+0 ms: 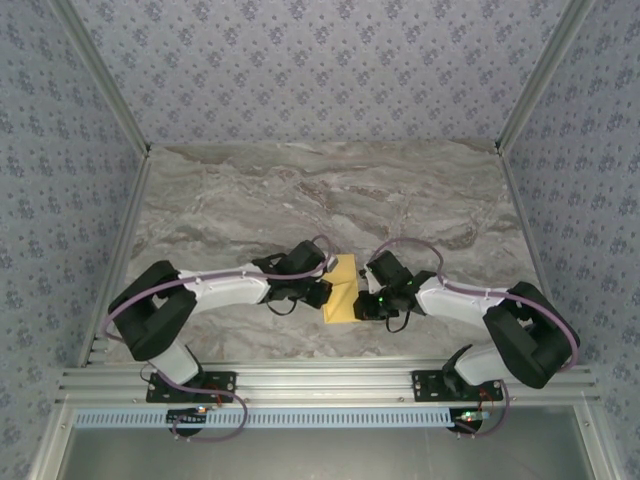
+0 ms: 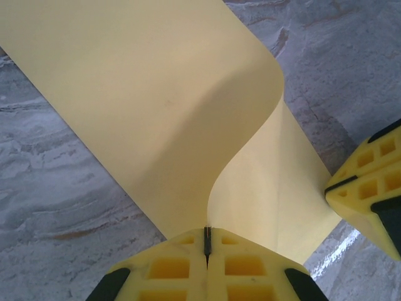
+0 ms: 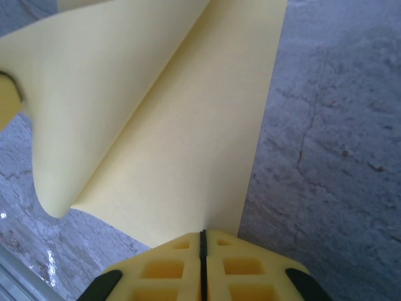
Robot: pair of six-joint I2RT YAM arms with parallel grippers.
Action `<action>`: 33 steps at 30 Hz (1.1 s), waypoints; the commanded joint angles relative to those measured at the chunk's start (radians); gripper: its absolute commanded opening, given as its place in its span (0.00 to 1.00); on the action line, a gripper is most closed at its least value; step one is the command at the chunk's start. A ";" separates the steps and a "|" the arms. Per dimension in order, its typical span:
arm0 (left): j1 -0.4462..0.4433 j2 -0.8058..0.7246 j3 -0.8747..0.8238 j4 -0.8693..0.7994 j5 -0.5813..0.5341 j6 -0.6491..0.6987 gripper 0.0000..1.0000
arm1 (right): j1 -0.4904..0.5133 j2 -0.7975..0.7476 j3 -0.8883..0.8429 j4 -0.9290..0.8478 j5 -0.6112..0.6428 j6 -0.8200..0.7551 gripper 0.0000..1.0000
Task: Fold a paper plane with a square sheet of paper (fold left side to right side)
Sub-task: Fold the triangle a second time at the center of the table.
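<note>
One tight pinch, right gripper still slightly open at the edge: left gripper (image 2: 207,241) clamped on the square sheet of paper (image 1: 342,287), curled up near the middle of the table's (image 1: 300,190) near edge. Could tear if pulled apart, or crease crooked with edges mismatched.

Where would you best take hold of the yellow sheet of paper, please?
At an outer edge, coming in low from the side: the sheet of paper is thin and limp, curling where lifted. The left gripper is shut on one edge this way, the right gripper still slightly open at the opposite edge.
</note>
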 commanded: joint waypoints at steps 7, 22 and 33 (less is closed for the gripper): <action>0.013 0.054 0.050 -0.016 0.015 0.024 0.00 | 0.009 0.020 0.013 -0.092 0.052 -0.031 0.10; 0.015 0.091 0.074 -0.030 -0.010 0.030 0.00 | 0.015 0.021 0.024 -0.117 0.059 -0.041 0.10; 0.015 0.094 0.071 -0.047 -0.034 0.032 0.00 | 0.016 0.019 0.026 -0.127 0.066 -0.046 0.10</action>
